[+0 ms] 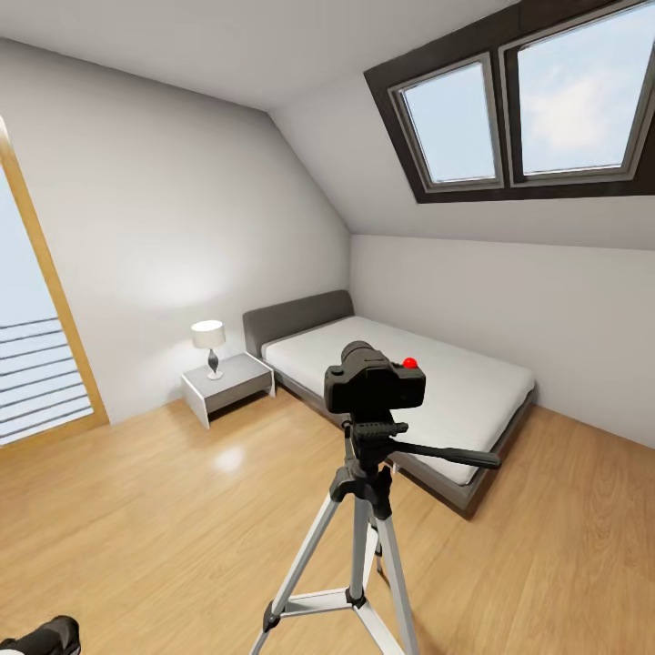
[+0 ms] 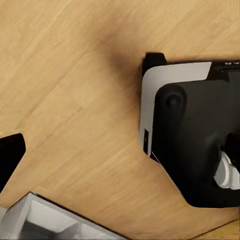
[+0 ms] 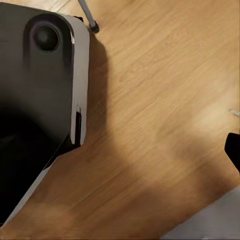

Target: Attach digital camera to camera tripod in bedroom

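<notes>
Silver legs of the camera tripod (image 1: 350, 555) rise right in front of us on the light wood floor (image 1: 164, 509), spreading from a black joint below the pan head, whose long handle (image 1: 446, 453) sticks out to our right. On top of that head sits the digital camera (image 1: 373, 380), matte black, upright, its red button (image 1: 410, 363) on the upper right corner. At the bottom left corner of the head view we see a dark piece of our left arm (image 1: 41, 637). In our wrist views we look down on the floor and on the black and white base of the robot (image 2: 195, 135); one black fingertip (image 2: 10, 155) of the left gripper shows at the edge of its view, one (image 3: 233, 150) of the right at the edge of its own, and we cannot tell whether either is open or closed. Beyond the tripod lies the low grey bed (image 1: 409, 382), with a white nightstand (image 1: 227, 387) and a small lamp (image 1: 209, 344) beside it, under the sloped ceiling with dark-framed skylights (image 1: 528, 100)
</notes>
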